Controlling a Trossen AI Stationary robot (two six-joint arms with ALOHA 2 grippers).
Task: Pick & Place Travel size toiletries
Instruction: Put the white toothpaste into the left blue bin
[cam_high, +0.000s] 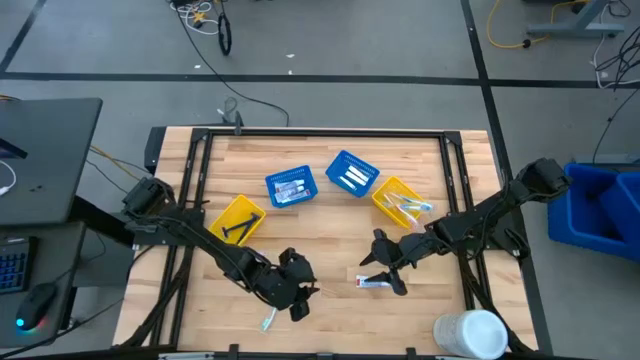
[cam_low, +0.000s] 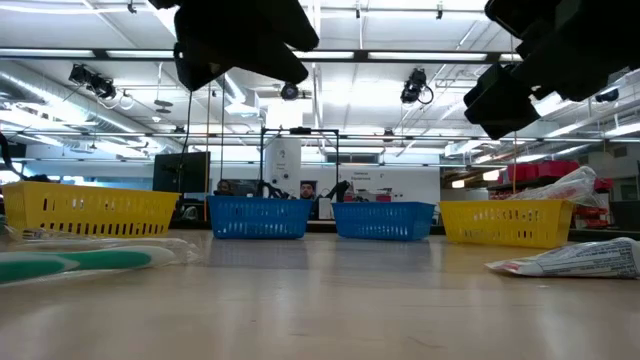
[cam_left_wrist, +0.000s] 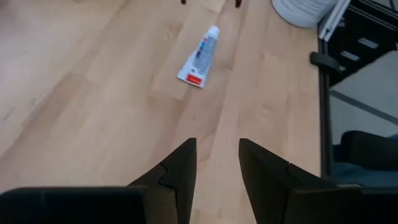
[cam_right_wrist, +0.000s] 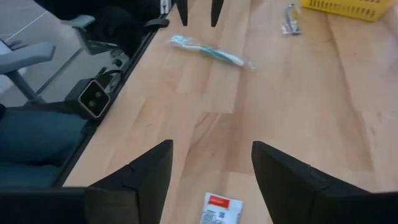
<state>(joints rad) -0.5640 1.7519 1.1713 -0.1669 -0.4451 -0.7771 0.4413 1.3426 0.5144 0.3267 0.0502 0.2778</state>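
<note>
A white tube with a red end (cam_high: 372, 282) lies flat on the wooden table. My right gripper (cam_high: 380, 265) hangs open just above it, and the right wrist view shows the tube's red end (cam_right_wrist: 221, 208) below the gap between the fingers (cam_right_wrist: 211, 155). A teal and white toothbrush (cam_high: 268, 320) lies flat near the front edge. My left gripper (cam_high: 303, 292) hovers open beside it, pointing toward the tube (cam_left_wrist: 200, 56), with nothing between its fingers (cam_left_wrist: 217, 155). The low view shows the toothbrush (cam_low: 80, 262) and the tube (cam_low: 580, 258) resting on the table.
Along the far half stand a yellow basket (cam_high: 238, 218), two blue baskets (cam_high: 290, 187) (cam_high: 352, 173) and another yellow basket (cam_high: 400, 200), each holding small items. A large white cylinder (cam_high: 470, 333) stands at the front right corner. Bare wood lies between the arms.
</note>
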